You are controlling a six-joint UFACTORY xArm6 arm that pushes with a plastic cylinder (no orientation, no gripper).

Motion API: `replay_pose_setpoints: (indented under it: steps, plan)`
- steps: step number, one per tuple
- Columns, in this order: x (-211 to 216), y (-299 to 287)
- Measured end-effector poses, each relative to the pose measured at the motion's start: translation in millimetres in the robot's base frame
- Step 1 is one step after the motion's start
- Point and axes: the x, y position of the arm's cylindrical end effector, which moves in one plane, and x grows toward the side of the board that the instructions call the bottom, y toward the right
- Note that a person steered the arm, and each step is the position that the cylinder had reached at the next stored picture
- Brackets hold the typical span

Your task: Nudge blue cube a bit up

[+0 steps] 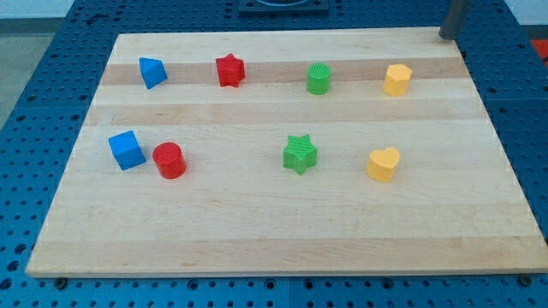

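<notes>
Blue cube [127, 150] sits near the desk's [282, 235] left edge, just beside the red cylinder [169, 160]. Our tip [447, 37] stands far away at the top right corner, touching nothing; we must come below the cube.

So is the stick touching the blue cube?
No, my tip is at the view's top right corner, far from the blue cube at the left.
</notes>
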Motion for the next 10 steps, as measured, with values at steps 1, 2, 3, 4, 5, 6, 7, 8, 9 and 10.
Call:
replay_pose_setpoints:
  steps: [1,2,3,4,5,6,7,8,9,10]
  plan:
    - [25.1,-53.7]
    - [25.1,-53.8]
    - [30.4,-142.2]
    - [32.6,-172.8]
    - [32.6,-202.2]
    - [33.7,-282.7]
    - [33.7,-284.0]
    - [33.9,-379.1]
    - [35.0,-386.9]
    - [34.9,-468.6]
